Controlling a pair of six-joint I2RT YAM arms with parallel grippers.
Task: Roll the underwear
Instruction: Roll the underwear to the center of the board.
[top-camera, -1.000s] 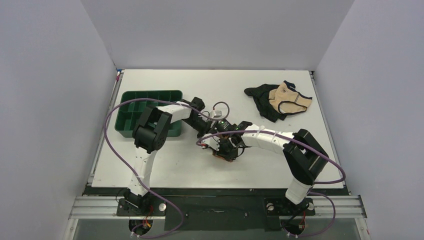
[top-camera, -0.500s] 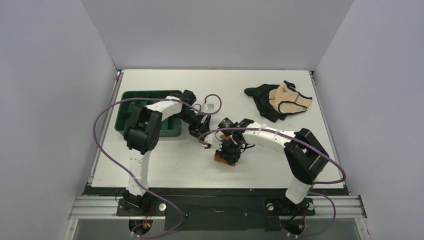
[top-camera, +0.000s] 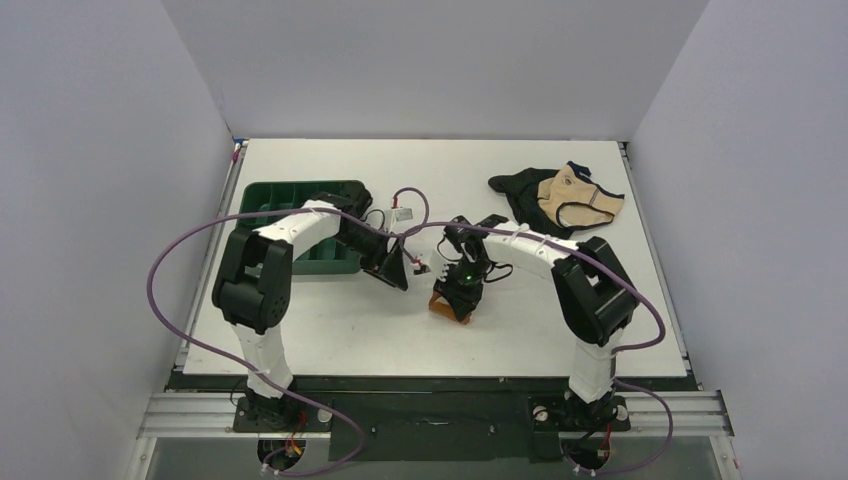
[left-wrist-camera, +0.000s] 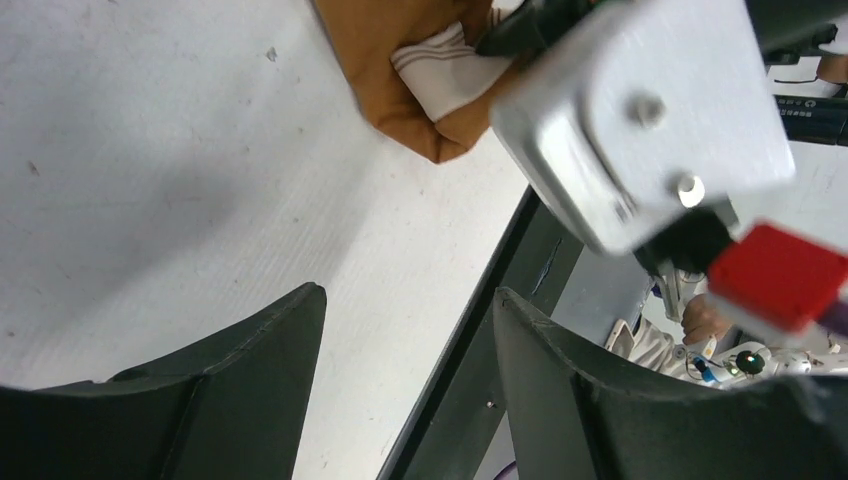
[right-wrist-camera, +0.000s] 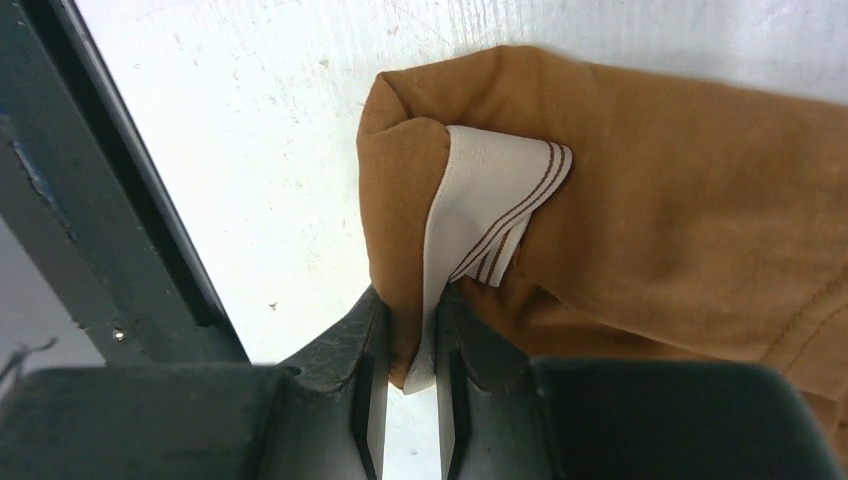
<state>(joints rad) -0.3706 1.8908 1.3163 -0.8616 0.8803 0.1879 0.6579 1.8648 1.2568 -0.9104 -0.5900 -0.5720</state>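
White arm links (top-camera: 300, 222), black joints (top-camera: 243, 290), purple cables (top-camera: 150, 290), black gripper fingers (right-wrist-camera: 340, 350)

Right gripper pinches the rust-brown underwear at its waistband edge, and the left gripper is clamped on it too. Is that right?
Not quite. The left gripper is open and holds nothing, and the underwear lies beyond its fingers, as the left wrist view shows. The right gripper does pinch it at the waistband edge.

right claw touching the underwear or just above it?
Touching. The right wrist view shows the right claw shut on a fold of the underwear, with the fabric pinched between its jaws.
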